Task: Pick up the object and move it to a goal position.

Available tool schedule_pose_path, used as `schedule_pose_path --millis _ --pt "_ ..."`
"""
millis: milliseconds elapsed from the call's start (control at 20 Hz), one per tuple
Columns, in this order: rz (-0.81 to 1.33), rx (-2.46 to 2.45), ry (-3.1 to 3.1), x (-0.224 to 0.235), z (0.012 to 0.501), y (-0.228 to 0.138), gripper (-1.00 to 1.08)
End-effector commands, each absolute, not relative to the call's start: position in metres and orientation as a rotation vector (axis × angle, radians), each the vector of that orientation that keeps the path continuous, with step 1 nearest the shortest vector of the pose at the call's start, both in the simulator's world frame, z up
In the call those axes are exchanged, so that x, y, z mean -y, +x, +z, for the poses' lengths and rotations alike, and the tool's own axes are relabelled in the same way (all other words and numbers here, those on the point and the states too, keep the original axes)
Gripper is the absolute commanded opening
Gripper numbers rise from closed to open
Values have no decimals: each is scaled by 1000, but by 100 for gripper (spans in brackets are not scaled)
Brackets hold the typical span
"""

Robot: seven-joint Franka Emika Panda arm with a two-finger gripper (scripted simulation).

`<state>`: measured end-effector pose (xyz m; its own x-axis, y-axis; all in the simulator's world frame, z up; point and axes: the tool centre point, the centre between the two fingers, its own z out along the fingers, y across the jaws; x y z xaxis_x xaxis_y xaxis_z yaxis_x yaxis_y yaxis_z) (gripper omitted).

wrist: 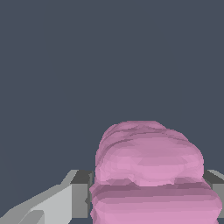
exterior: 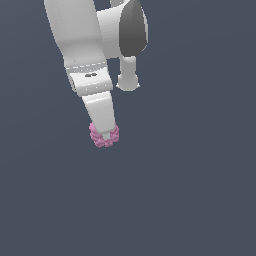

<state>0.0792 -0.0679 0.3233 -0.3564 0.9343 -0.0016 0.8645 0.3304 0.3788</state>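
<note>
Since the object is narrower than my gripper, I've got my fingers closed in on both its sides, clump sitting between them at the tip, so it should carry toward the goal; no goal marker visible.

Flat, uniform dark slate-blue backdrop, no visible walls, floor seams or furniture, even shadowless light
</note>
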Motion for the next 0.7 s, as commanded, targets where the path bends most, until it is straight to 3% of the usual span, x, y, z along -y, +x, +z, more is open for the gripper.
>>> schedule_pose_path --millis 0,650 --pt "484 -2397 1582 74 335 80 -100" --pt "579 -2499 1290 109 400 85 -100"
